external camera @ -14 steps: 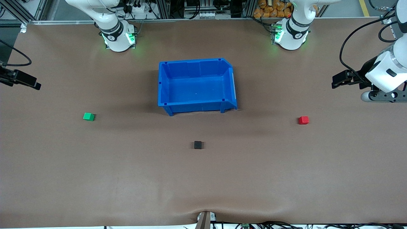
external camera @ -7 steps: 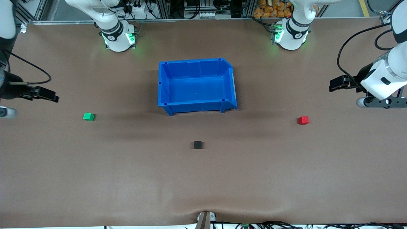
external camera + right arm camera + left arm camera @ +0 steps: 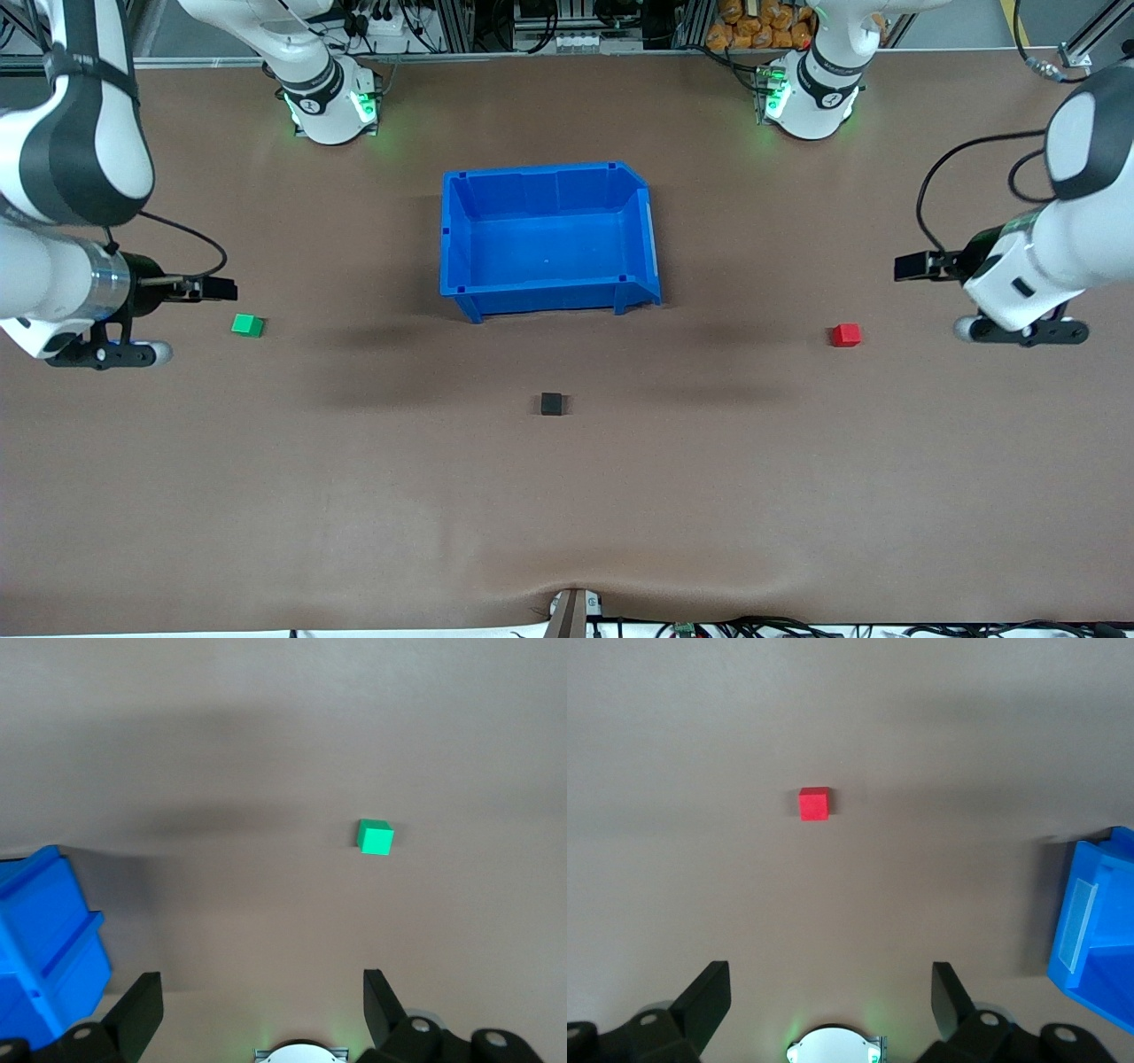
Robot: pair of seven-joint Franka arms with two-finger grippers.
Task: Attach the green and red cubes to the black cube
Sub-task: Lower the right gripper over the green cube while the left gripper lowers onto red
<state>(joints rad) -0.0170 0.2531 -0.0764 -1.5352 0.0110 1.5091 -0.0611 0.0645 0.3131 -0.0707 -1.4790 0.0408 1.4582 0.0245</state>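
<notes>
The green cube lies on the table toward the right arm's end. Toward the left arm's end lies the red cube. Between them, nearer the front camera than the bin, sits the black cube. My right gripper hangs open over bare table close beside the green cube, with nothing between its fingers. Over the table a little way from the red cube, my left gripper is also open and holds nothing.
An empty blue bin stands mid-table, between the robots' bases and the black cube. Cables run along the table edge nearest the front camera. The brown table cover has a small ridge there.
Both arms have swung in from the table's ends, the right gripper toward the green cube and the left gripper toward the red cube. The three cubes have not moved.
</notes>
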